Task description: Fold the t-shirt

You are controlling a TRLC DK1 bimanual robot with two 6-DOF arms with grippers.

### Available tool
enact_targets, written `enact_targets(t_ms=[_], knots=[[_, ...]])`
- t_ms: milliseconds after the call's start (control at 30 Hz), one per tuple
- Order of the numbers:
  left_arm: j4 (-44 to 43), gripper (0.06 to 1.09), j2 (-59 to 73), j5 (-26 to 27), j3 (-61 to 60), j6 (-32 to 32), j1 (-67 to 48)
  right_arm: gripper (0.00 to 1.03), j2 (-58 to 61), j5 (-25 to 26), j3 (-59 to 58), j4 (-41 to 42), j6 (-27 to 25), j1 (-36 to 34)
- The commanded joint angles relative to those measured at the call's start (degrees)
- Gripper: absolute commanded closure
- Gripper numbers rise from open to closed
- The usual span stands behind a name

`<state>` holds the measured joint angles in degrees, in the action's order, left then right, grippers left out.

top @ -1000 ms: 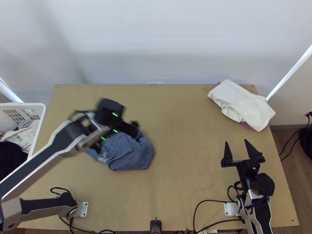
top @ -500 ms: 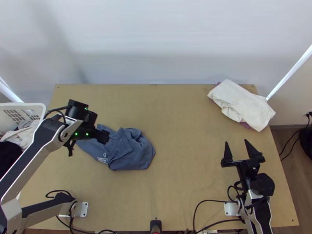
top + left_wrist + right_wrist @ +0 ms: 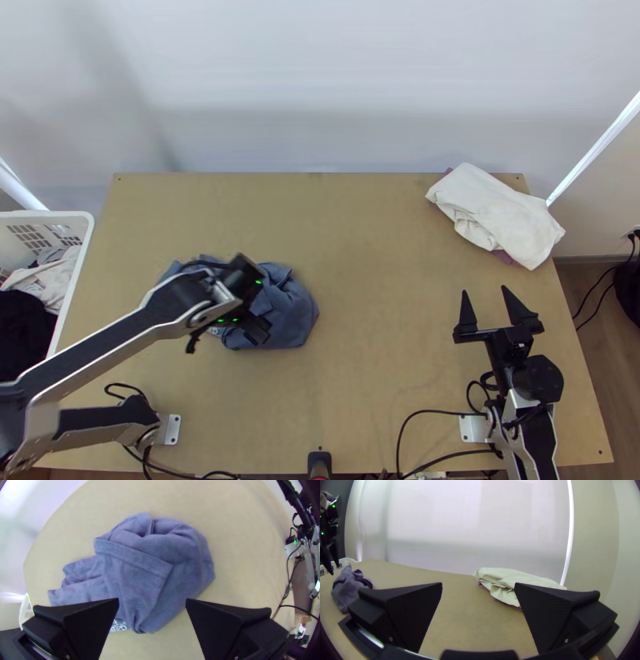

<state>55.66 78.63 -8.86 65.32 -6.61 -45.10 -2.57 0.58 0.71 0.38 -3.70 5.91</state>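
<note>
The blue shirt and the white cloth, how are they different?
The blue shirt has white print; the white cloth shows none. The blue shirt lies bunched right on the table; the white cloth lies over something purple. Both are creased.

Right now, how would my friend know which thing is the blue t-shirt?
On the light wooden table, look on the side by the white laundry basket. Beneath the left gripper lies the bunched t-shirt. It is blue with small white print, while the cloth at the far right corner is creamy white.
</note>
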Motion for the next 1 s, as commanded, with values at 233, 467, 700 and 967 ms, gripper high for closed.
enact_targets(t_ms=[233, 467, 700, 967], knots=[[-5.56, 0.17, 9.52, -5.64, -0.98, 0.81, -2.18, 0.05, 2.48, 0.39, -0.18, -1.26, -0.95, -0.29], [-11.89, 1.06, 10.93, -8.28, -1.25, 3.1, -0.87, 0.05, 2.48, 0.39, -0.18, -1.26, -0.95, -0.29], [-6.26, 1.05, 5.39, -8.19, 8.86, 3.1, 3.35, 0.05, 2.48, 0.39, -0.18, -1.26, -0.95, -0.29], [-1.17, 1.05, 3.02, -7.92, 27.84, 2.92, 11.62, 0.05, 2.48, 0.3, -0.18, -1.26, -0.95, -0.29]])
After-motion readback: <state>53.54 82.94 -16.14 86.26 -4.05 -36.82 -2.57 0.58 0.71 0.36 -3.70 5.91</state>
